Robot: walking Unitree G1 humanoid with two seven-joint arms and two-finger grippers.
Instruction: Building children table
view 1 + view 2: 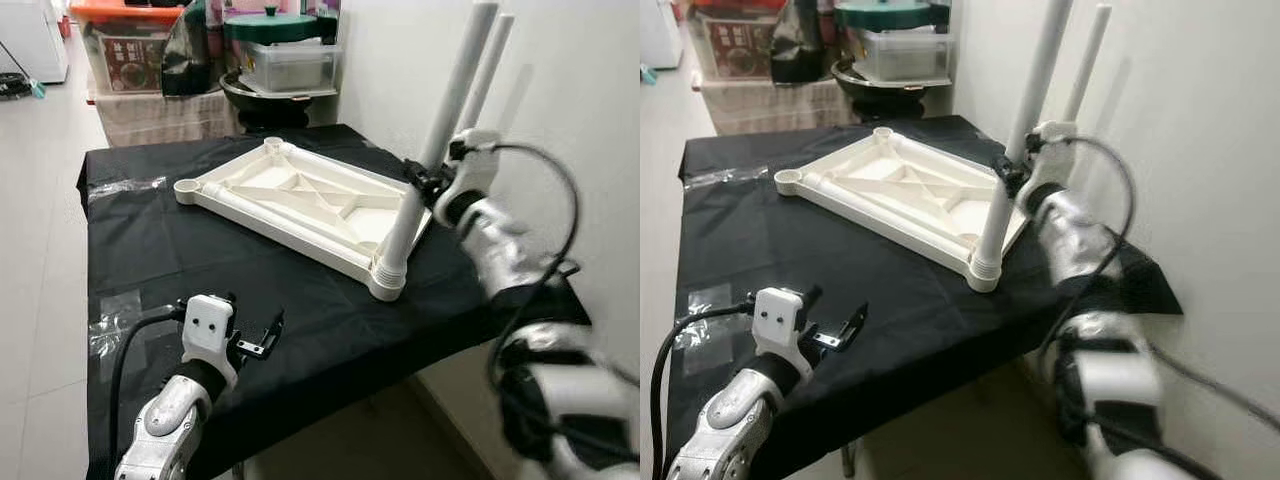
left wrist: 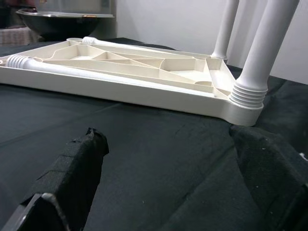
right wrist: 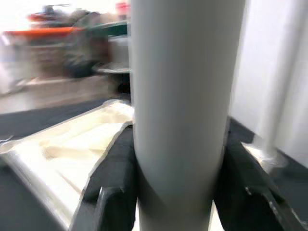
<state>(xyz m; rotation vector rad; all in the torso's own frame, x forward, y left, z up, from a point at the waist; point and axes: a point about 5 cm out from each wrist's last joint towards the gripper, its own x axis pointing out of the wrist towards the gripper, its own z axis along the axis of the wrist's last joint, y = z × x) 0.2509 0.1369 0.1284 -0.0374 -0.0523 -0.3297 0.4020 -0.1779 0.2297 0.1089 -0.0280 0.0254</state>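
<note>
1. the white table top [image 1: 300, 200] lies upside down on the black cloth [image 1: 150, 250], in the centre of the head views. two legs stand in its corner sockets at the right of the frame: the near leg [image 1: 430, 150] and the far leg [image 1: 490, 70] behind it. a third leg [image 2: 72, 72] lies flat along the near rim, unfitted by the look of it.
2. the right gripper [image 1: 425, 180] is closed around the near leg partway up; the right wrist view shows a black finger [image 3: 113, 187] pressed on each side of it.
3. the step seems to be seating this leg in its socket [image 1: 388, 275]. keep the leg upright and turn or press straight along its axis, so the threaded collar does not cross.
4. the left gripper [image 1: 262, 338] hovers low at the lower left, fingers spread and empty. it could steady the top's rim against sliding.
</note>
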